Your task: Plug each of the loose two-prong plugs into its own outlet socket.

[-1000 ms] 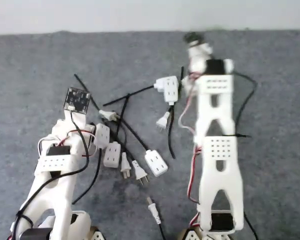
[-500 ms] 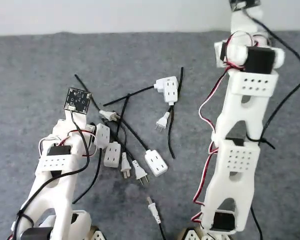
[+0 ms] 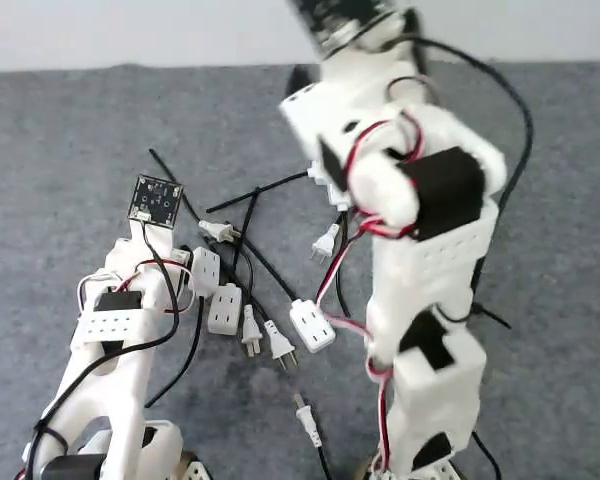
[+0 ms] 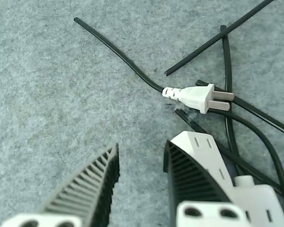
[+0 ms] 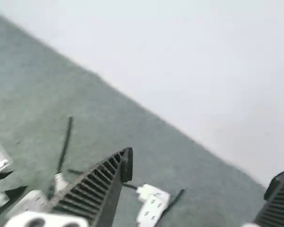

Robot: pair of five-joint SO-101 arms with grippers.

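Note:
Several white two-prong plugs on black cords lie on the grey carpet: one [image 3: 218, 231] near my left arm [image 3: 120, 320], one [image 3: 325, 242] at mid-table, two side by side [image 3: 265, 340]. White outlet sockets [image 3: 224, 308] [image 3: 312, 325] lie among them. My left gripper [image 4: 141, 150] hangs open just above the carpet, one finger [image 4: 189, 177] over a socket [image 4: 206, 144], with a loose plug [image 4: 195, 97] just beyond the tips. My right gripper [image 5: 204, 168] is wide open, high in the air, holding nothing; a socket [image 5: 151, 204] lies far below it.
The raised right arm [image 3: 420, 210] leans over the middle of the table and partly covers a far socket [image 3: 325, 172]. Another plug [image 3: 303, 415] lies near the front edge. Black cords [image 3: 255, 195] cross between the sockets. A pale wall [image 3: 130, 30] bounds the carpet behind.
My right arm has lifted from the far right and swung up and towards the centre, close to the high camera. The left arm, plugs and sockets have stayed put.

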